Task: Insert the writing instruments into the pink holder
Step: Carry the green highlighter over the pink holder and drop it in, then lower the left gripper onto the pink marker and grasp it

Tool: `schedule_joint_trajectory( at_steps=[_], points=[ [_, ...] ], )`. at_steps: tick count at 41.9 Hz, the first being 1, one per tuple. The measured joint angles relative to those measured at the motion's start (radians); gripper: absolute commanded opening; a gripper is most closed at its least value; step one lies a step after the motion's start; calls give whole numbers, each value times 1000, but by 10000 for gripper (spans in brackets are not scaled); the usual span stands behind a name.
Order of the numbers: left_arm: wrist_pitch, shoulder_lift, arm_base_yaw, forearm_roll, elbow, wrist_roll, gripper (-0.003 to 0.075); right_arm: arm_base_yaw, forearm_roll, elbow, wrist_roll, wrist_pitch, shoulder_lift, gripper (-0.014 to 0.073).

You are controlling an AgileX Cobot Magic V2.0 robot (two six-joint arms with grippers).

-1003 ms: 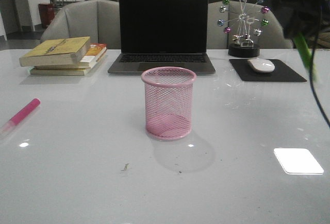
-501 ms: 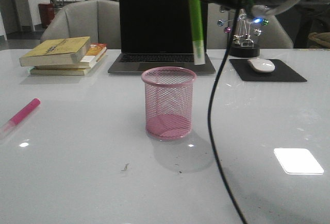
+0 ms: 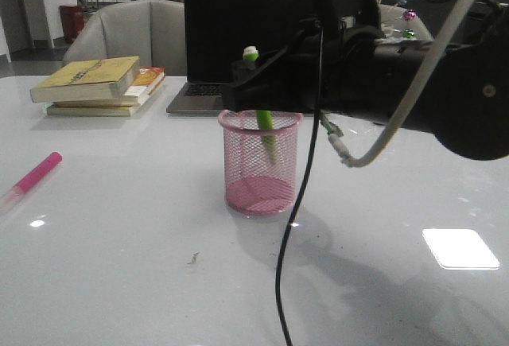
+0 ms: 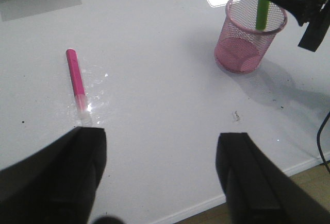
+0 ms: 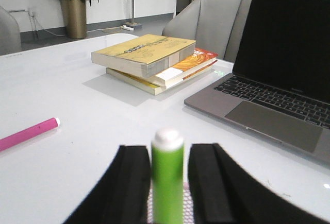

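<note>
Since a moment ago my right fingers (image 5: 167, 183), now opening to release the green marker (image 3: 265, 127), brought it across into the pink holder (image 3: 261, 159) mid-desk; my left fingers (image 4: 160, 177) hang apart, idle.

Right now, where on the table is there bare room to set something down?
Bare: the near front strip, and the stretch between the pink marker and the pink holder. Crowded: the far edge, with the books and laptop, and over the holder, where the right gripper is releasing the green marker.
</note>
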Motion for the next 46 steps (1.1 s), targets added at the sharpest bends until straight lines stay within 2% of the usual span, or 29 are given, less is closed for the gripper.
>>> schedule_joint_trajectory(
  at_steps=[8,12,17,23,29,34,40,46],
  points=[
    [0,0,0,0,0,0,507,0,0,0,0,18,-28,461],
    [0,0,0,0,0,0,507,0,0,0,0,121,-125,461],
    [2,7,0,0,0,0,507,0,0,0,0,383,-317,461],
    [40,86,5,0,-24,0,507,0,0,0,0,794,-561,459],
    [81,219,60,0,-79,0,507,0,0,1,0,1205,-759,459],
    [77,343,115,2,-117,0,507,0,0,1,0,1477,-895,459],
    [58,489,172,4,-170,0,507,0,0,1,0,1681,-999,459],
    [26,647,209,6,-252,0,507,0,2,1,1,1767,-1055,459]
  ],
)
